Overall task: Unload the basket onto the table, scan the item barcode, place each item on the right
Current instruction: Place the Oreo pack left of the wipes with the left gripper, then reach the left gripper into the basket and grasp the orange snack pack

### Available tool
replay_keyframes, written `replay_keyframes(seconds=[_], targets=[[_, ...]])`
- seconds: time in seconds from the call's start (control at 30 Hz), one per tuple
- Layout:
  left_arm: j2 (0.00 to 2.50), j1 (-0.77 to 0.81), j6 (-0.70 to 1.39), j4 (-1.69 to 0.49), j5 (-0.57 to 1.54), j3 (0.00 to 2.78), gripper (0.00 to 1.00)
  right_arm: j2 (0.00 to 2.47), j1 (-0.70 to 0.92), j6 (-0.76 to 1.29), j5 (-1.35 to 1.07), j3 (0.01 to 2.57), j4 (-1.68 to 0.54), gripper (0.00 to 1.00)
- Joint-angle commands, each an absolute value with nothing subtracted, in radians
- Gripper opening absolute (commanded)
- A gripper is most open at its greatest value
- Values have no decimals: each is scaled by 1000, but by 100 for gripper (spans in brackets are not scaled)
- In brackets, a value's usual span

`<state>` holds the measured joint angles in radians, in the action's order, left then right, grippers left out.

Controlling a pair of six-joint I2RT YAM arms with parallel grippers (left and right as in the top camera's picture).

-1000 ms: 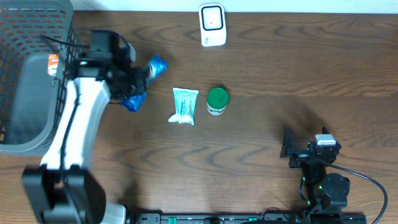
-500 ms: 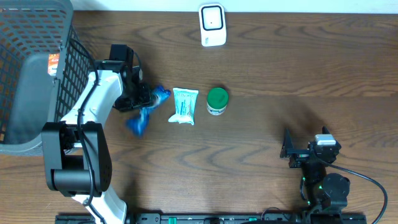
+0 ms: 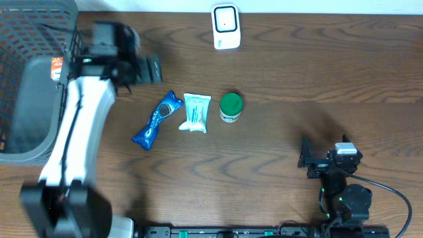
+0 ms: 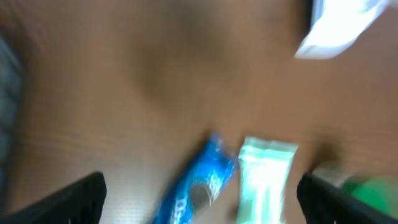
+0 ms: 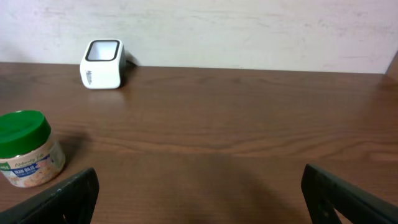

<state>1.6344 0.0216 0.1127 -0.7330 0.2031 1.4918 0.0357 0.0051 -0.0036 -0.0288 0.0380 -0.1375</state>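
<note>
Since the earlier frames, the blue snack packet (image 3: 156, 119) has left the left gripper (image 3: 149, 68) and now lies flat on the table (image 3: 317, 79). The gripper has drawn back toward the far-left corner. Its outline is blurred in the overhead view. The left wrist view shows its fingers spread wide with nothing between them: released.

The packet lies diagonally, left of centre, with its upper end just beside the white-and-green sachet (image 3: 195, 112); contact between them cannot be confirmed. A green-lidded jar (image 3: 230, 106) stands just right of the sachet.

The white barcode scanner (image 3: 225, 26) stands at the middle of the far edge, well apart from the packet.

A dark mesh basket (image 3: 26, 26) occupies the far-left corner.

The right gripper (image 3: 305, 158) sits near the front edge, right of centre, fingers apart and empty.
</note>
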Motion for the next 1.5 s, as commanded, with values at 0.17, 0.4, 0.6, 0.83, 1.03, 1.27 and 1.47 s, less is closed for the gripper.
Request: replay_keyframes(seconds=[0.17,0.4,0.6,0.83,1.03,1.27,1.47], targets=[[1412,-205,161,-432,189,1606,98,36,14,3,-25,35,-139,99],[1506,-482,64,-421,195,1605,98,36,14,3,-25,35,-139,99],[1634,-546,-158,-433,194,1605,98,36,14,3,-25,35,-139,99],[1840,-542,-349,-420,194,1605,98,36,14,3,-25,35,-139,99],[1995,-542,-365,-353,201,1605,98,36,14,3,-25,35,-139,99],[2148,-539,-365,-284,254,1605,98,36,14,3,-25,35,-139,99],[2201,-531,-365,-238,262,1605,98,36,14,3,-25,35,-139,99]])
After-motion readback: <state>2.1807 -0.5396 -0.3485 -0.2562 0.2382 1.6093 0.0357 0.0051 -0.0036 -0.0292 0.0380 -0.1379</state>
